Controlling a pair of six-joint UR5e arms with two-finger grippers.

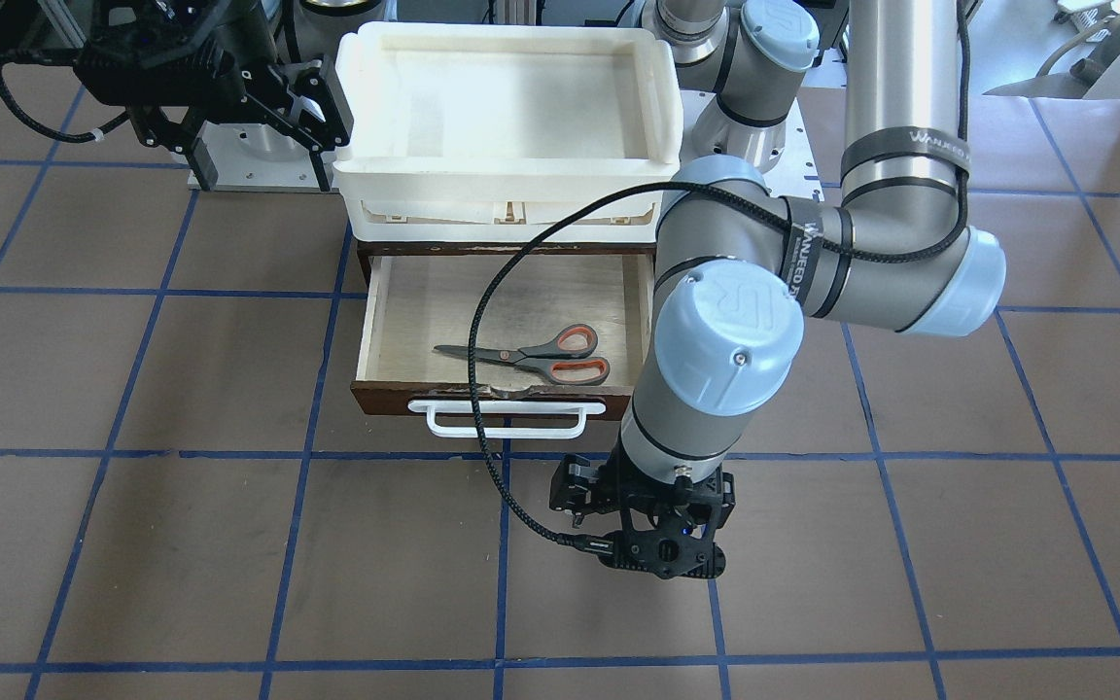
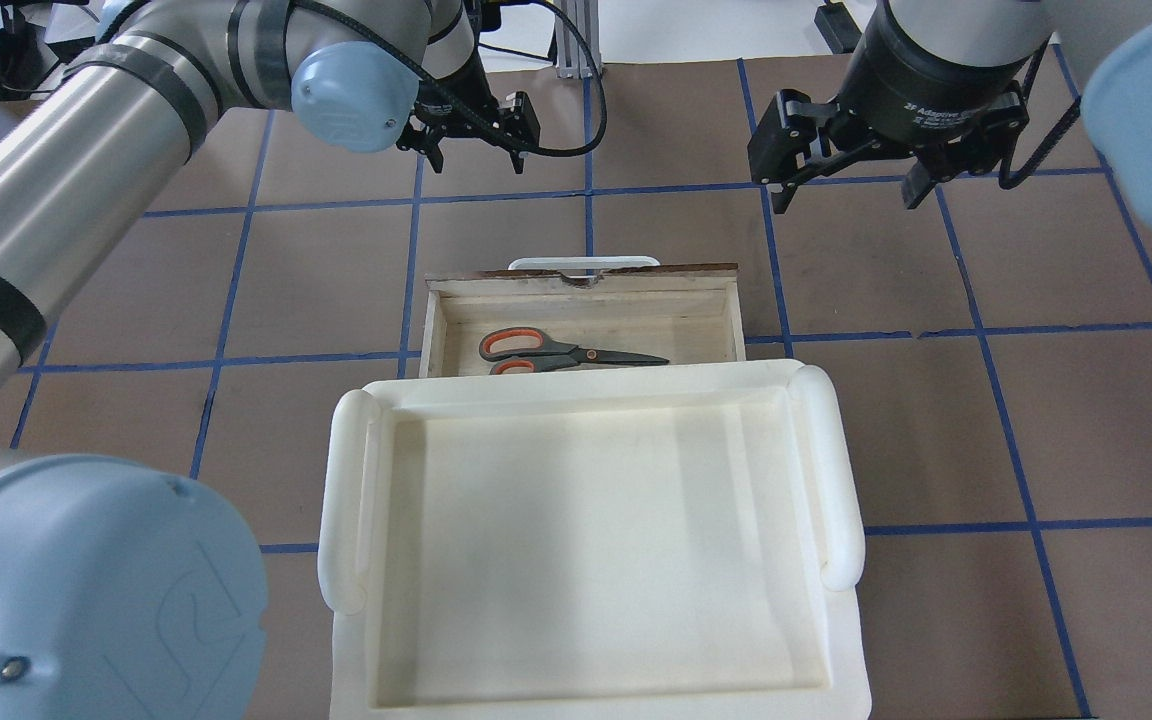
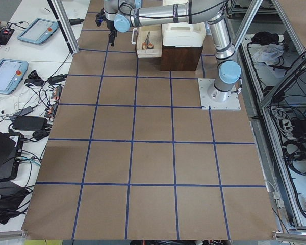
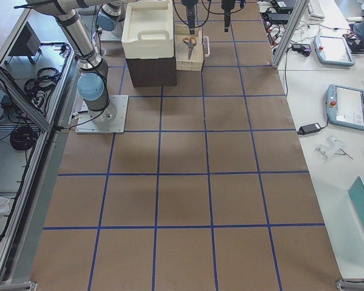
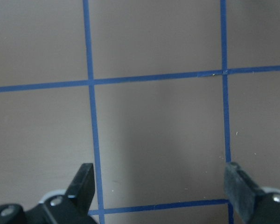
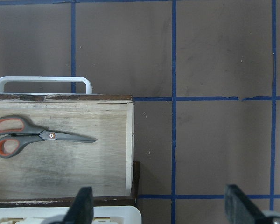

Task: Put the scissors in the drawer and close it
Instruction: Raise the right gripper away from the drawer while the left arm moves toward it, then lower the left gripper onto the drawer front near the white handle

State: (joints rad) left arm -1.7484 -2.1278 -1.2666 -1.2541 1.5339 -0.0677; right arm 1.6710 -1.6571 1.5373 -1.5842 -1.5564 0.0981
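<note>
- Front-facing view: the scissors [image 1: 531, 355] lay flat in the open drawer [image 1: 372, 326], blades toward the view's left, close behind its dark front and white handle [image 1: 507, 419]. A black cable [image 1: 478, 321] of the left arm looped across the drawer in front of them. The white tray [image 1: 507, 177] sat above and behind the drawer. The left gripper [image 1: 646, 506] hung over the table [image 1: 181, 544] just past the handle, its fingertips hidden under the wrist. The right gripper [image 1: 312, 107] showed at the upper left, next to the tray's corner in the picture.
- Overhead view: the tray's rim covered the drawer's near part and cut off one handle loop of the scissors. Both grippers hovered beyond the drawer, spread and holding nothing.
- Left wrist view: the fingers [image 5: 84, 182] stood wide apart over bare table crossed by blue tape [image 5: 91, 116].
- Right wrist view: the fingers were likewise spread. The drawer's corner and the scissors lay below, well apart from them.
- Side views: the dark cabinet [image 3: 181, 58] carried the tray. The grippers were too small to judge.
</note>
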